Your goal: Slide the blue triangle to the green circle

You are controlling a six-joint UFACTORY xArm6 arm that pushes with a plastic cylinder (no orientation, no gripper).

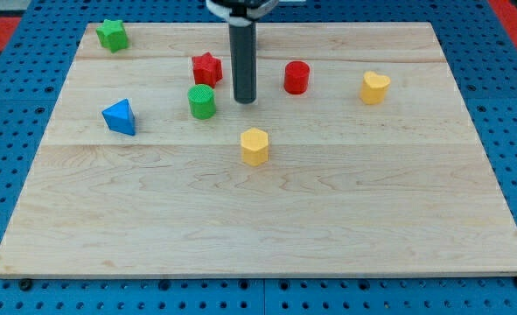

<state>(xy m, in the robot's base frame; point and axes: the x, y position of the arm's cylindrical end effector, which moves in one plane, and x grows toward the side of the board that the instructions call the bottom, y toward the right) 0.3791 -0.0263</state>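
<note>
Trouble could be caused if my tip (244,99), a bare rod with no pincer, bumps the green circle (202,101) before the blue triangle (119,116) near the board's left edge is reached.

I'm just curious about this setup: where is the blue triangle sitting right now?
The blue triangle sits on the board's left side, left of the green circle, below the green star. My tip is right of the circle.
</note>
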